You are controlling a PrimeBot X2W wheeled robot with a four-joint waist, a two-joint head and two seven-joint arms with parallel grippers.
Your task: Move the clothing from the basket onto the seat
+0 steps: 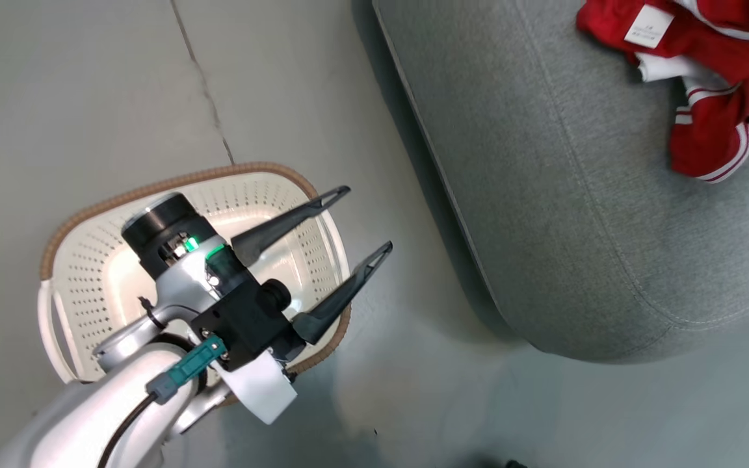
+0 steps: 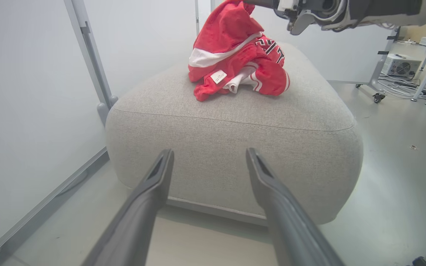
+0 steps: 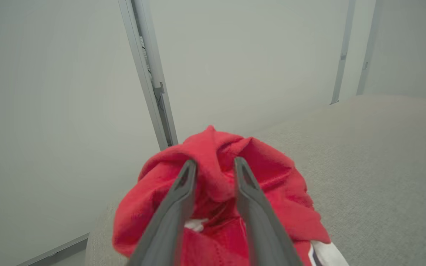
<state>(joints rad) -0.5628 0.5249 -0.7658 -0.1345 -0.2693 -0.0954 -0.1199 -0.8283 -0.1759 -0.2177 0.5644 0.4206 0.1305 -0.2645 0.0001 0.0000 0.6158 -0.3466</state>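
My right gripper (image 3: 215,161) is nearly closed, pinching a fold of the clothing (image 3: 276,192) heaped on the sofa (image 1: 576,195). My left gripper (image 1: 369,216) hangs wide open and empty over the basket (image 1: 88,273), which is probably bare. The cloth looks light, floppy and slippery, so I'd grab bunched folds.

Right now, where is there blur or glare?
Head view: sharp, with pale glare on the floor beside the cream perforated plastic basket. Left wrist view: grey fabric sofa crisp, own fingers soft. Right wrist view: hazy overall, red white-trimmed clothing blurred.
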